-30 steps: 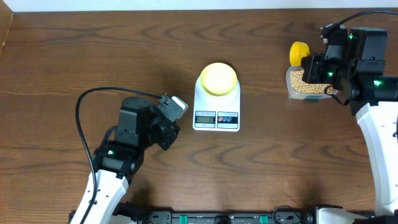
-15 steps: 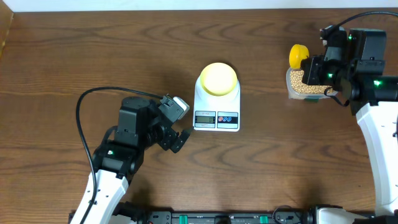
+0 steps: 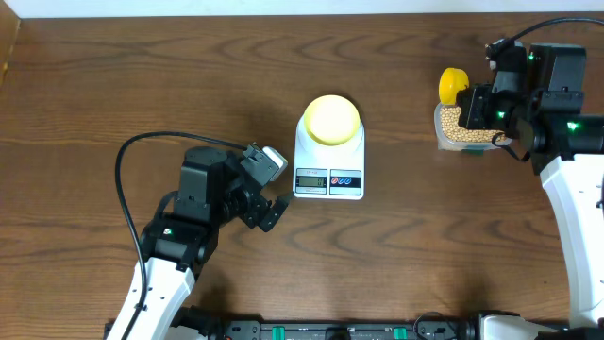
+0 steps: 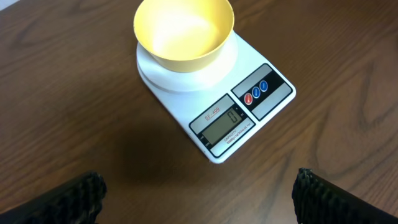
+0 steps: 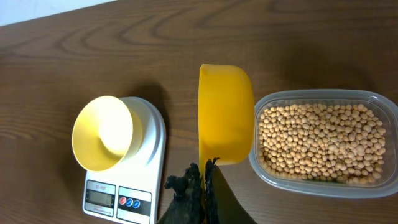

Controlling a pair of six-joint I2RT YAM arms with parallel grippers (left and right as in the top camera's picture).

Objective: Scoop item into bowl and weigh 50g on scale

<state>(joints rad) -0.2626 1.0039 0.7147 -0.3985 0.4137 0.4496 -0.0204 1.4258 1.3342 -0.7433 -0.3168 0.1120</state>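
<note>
The pale-yellow bowl (image 3: pixel 329 119) (image 4: pixel 184 32) (image 5: pixel 104 133) stands empty on the white scale (image 3: pixel 328 175) (image 4: pixel 249 115) (image 5: pixel 153 174) at mid-table. Tan beans (image 3: pixel 464 132) (image 5: pixel 320 142) fill a clear tub (image 3: pixel 440 138) (image 5: pixel 261 169) at the right. My right gripper (image 3: pixel 478 100) (image 5: pixel 204 180) is shut on the handle of a yellow scoop (image 3: pixel 454 82) (image 5: pixel 225 112), which hangs on its side at the tub's left end; its inside is hidden. My left gripper (image 3: pixel 272 191) (image 4: pixel 202 202) stands open and empty above the table, just left of the scale's front.
A black cable (image 3: pixel 127 151) loops from the left arm over the table. The table's far edge (image 3: pixel 283 16) meets a white wall.
My left gripper has opened wide, one finger now sticking out toward the scale. The right arm, the scoop and the bowl have not moved.
</note>
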